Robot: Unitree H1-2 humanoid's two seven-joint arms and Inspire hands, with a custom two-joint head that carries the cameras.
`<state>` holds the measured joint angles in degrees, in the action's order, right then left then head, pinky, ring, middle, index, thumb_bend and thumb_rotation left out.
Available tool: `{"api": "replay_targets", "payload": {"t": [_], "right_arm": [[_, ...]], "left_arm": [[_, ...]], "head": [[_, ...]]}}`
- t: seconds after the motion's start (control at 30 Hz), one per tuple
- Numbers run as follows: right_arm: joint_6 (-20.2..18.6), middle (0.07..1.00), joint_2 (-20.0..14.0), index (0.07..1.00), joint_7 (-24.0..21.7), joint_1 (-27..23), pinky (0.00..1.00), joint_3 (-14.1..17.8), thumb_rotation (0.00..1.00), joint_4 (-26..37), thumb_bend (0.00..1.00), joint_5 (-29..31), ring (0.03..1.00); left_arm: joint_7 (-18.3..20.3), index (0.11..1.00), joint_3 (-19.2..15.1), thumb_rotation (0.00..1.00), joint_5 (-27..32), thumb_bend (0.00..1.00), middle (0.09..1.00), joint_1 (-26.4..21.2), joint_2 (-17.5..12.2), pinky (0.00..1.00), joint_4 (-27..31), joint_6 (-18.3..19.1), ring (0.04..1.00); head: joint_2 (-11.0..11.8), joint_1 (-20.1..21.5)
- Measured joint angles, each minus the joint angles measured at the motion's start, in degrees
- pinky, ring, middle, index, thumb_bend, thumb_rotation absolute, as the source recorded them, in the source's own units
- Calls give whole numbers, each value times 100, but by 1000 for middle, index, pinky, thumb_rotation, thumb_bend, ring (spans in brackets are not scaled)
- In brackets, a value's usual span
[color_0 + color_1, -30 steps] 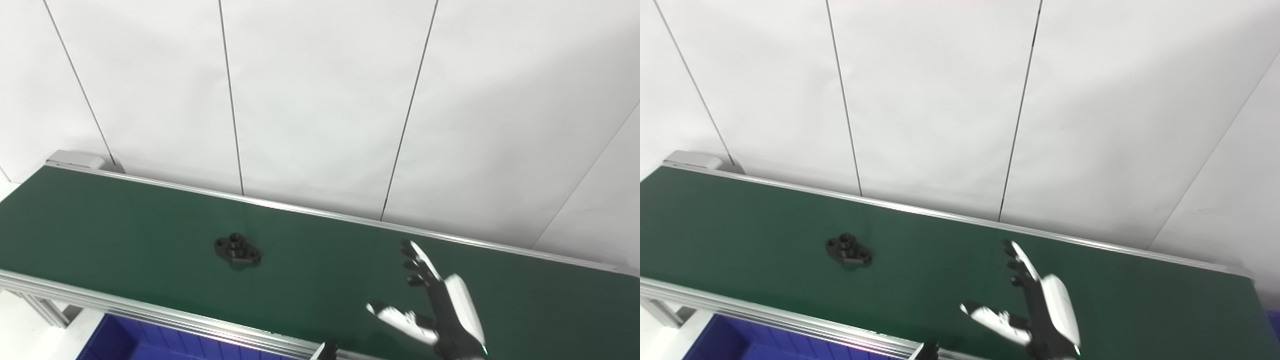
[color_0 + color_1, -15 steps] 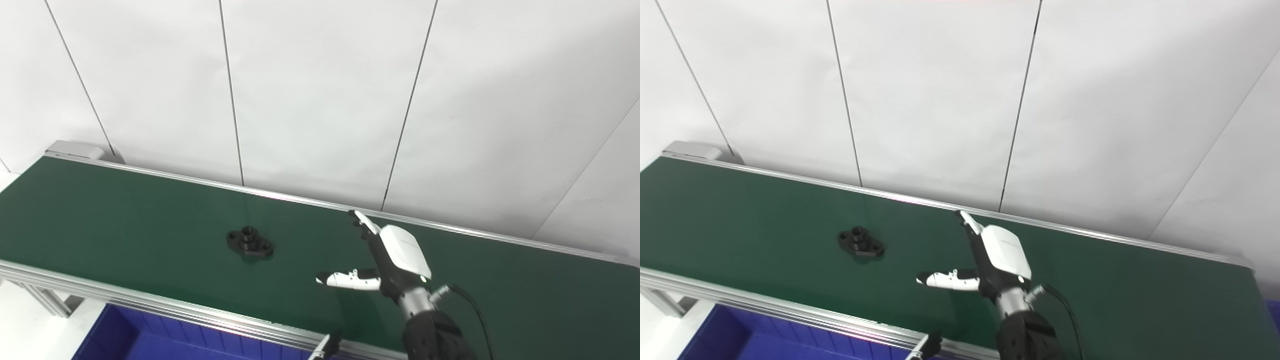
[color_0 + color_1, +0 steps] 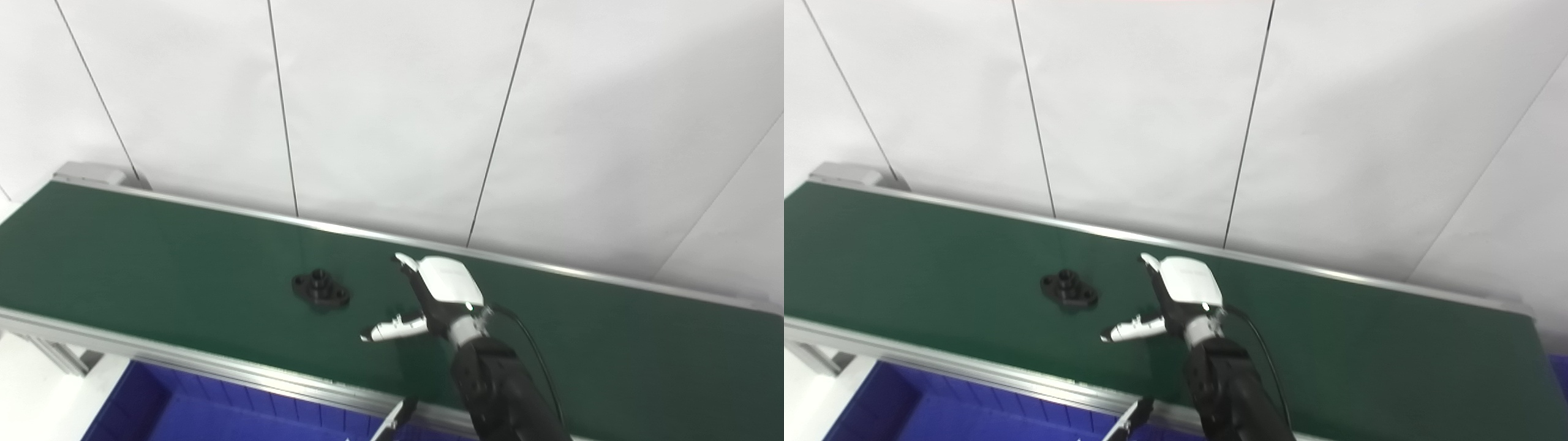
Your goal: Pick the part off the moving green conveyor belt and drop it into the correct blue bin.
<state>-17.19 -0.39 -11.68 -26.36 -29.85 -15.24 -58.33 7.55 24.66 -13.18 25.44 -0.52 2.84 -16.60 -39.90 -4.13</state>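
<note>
Right eye view adds blue at the far right edge; otherwise both views match. One part (image 3: 321, 290) lies on the belt (image 3: 153, 257), just left of one right hand (image 3: 429, 300), fingers spread, empty. One bin (image 3: 184, 416) shows below.

Paired head views above conveyor belt (image 3: 153, 269)

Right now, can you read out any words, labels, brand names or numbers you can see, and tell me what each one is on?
None can be read.
The black part, the green conveyor belt, the blue bin and the wall panels show no print.
The white back of the right hand bears no legible mark.
</note>
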Motion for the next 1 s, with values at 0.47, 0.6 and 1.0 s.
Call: {"api": "replay_targets", "payload": {"t": [0.47,0.6,1.0], "right_arm": [[0,823,118,912,8,-383,549,-426,659,-910,990,-160,692],[0,815,75,911,20,-602,539,-529,669,-1148,982,-222,679],[0,816,101,902,256,-832,545,-533,659,-1651,980,-253,682]], "left_arm": [[-6,1000,154,809,-254,880,1000,238,-107,815,435,525,998],[-61,1000,190,803,-443,877,1000,311,-142,811,539,770,996],[-238,1000,323,783,-503,840,1000,318,-236,783,633,1144,988]], "head": [[-132,-281],[-141,-299],[-176,-475]]}}
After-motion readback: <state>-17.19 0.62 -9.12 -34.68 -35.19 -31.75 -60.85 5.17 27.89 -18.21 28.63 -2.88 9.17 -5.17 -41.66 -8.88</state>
